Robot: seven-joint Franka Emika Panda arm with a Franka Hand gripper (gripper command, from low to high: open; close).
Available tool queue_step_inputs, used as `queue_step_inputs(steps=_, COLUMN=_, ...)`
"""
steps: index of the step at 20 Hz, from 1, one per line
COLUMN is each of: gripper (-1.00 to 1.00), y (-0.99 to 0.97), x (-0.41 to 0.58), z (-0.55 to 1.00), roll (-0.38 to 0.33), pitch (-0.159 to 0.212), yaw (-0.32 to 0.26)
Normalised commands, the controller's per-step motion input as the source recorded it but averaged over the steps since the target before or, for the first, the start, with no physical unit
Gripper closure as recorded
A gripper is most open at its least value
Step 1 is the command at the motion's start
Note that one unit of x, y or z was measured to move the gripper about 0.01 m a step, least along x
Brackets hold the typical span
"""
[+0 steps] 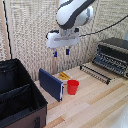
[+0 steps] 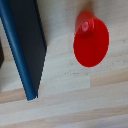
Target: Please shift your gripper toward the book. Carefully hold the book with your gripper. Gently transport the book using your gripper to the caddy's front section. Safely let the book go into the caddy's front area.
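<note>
Gripper [image 1: 61, 51] in upper centre of exterior view, jaws parted with a visible gap, holding nothing, hanging in air above the surface [image 1: 95, 107]. Directly below, lower centre of frame: book [image 1: 50, 83], navy, standing on edge and tilted, pale page edge facing lower right. Red cup [image 1: 73, 87] just beside book on the exterior view's right, upright; touching or not, cannot tell. Small yellow-orange item [image 1: 64, 76] behind the cup, too blurred to name. Caddy [image 1: 17, 95] black, open, lower left of frame, inner dividers visible, near book but apart. Toaster oven [image 1: 113, 55] at right edge, dark rack [image 1: 96, 73] in front of it. Wrist view: book [image 2: 22, 45] upper left, cup [image 2: 91, 41] upper right, pale wood between.
</note>
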Motion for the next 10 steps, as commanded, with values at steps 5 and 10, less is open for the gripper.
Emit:
queue_step_inputs(steps=5, gripper=-1.0, y=0.63, x=0.24, z=-0.08, roll=-0.096, pitch=0.0, yaw=0.053)
queue_step_inputs(steps=10, gripper=-1.0, y=0.59, x=0.231, z=-0.08, roll=-0.081, pitch=0.0, yaw=0.055)
